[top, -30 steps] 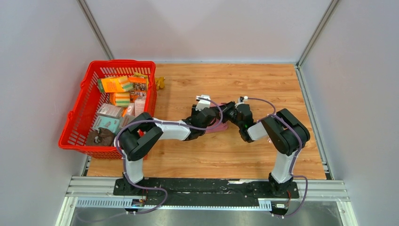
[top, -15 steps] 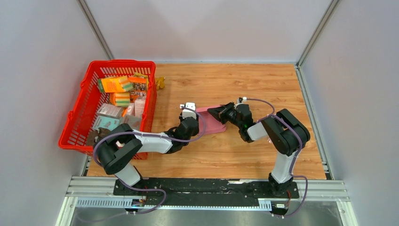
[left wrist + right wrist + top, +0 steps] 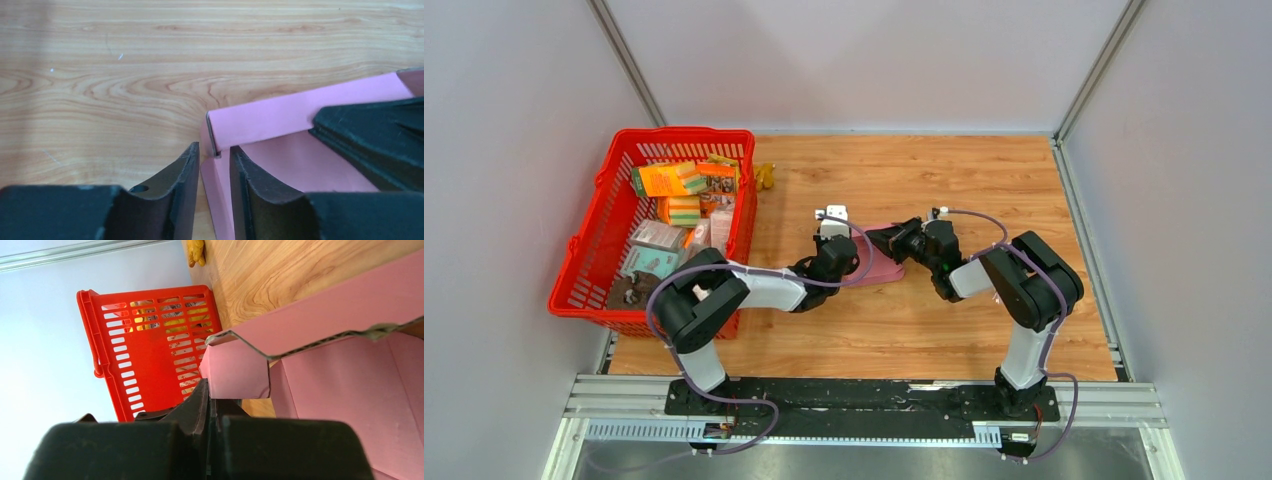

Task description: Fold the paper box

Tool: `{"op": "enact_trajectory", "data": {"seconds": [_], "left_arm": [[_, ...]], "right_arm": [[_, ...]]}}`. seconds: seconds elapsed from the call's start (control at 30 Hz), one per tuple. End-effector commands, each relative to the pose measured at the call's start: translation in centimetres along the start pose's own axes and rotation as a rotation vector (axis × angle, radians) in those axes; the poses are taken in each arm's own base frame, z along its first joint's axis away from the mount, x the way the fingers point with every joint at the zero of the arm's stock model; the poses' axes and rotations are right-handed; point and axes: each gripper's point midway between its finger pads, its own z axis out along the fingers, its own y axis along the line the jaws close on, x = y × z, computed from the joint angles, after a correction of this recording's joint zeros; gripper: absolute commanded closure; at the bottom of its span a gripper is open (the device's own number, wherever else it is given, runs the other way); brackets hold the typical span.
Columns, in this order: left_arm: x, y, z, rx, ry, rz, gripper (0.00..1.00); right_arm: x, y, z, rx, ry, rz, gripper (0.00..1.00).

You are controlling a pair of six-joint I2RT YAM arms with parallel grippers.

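Note:
The pink paper box lies half folded on the wooden table between my two grippers. In the left wrist view its far wall stands up and its left side wall runs into the gap between my fingers. My left gripper is slightly open astride that side wall, with wood showing beside it; it shows in the top view at the box's left end. My right gripper is shut at the corner flap of the box; it also shows in the top view.
A red plastic basket full of printed packages stands at the left of the table; it also shows in the right wrist view. A small yellow object lies beside its far corner. Grey walls close in the table.
My left arm drew back to the left from over the box, then came back to the box's left end. My right gripper and the box stayed put.

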Motion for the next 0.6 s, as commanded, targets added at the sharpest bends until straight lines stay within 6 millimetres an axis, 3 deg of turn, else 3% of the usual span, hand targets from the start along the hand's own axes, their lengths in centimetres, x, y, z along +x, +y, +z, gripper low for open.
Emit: {"op": "enact_trajectory", "data": {"seconds": [0.0,0.03,0.07,0.13,0.23,0.4,0.5,0.53,0.57], "left_arm": [[-1.5,0.2,1.1,-0.088,-0.018,-0.004,0.67],[-1.4,0.4,1.3,-0.11,-0.007,0.004,0.73],[-0.1,1.0,1.4,-0.144,0.041,0.049,0.77],[-0.6,0.9,1.8,-0.187,0.053,0.042,0.9],[0.9,1.2,1.9,-0.206,0.095,0.038,1.0],[1.4,2.8,1.5,-0.269,0.079,0.083,1.0],[1.1,2.3,1.1,-0.24,0.073,0.098,1.0],[0.3,1.3,1.2,-0.192,0.038,0.06,0.93],[1.3,1.3,0.9,-0.166,0.052,0.067,0.83]], "right_arm": [[0.1,-0.9,0.0,0.049,-0.003,0.021,1.0],[0.0,-1.0,0.0,0.05,-0.006,0.028,1.0],[0.0,-1.0,0.0,0.05,-0.006,0.029,1.0],[0.0,-1.0,0.0,0.052,-0.009,0.033,1.0],[0.0,-0.6,0.1,0.048,-0.009,0.034,1.0],[-0.1,-0.4,-0.1,0.048,-0.017,0.027,1.0],[-0.3,-0.4,-0.3,0.054,-0.03,0.018,1.0],[-0.3,-0.3,-0.2,0.051,-0.027,0.017,1.0],[-0.1,-0.3,-0.1,0.049,-0.021,0.016,1.0]]}}
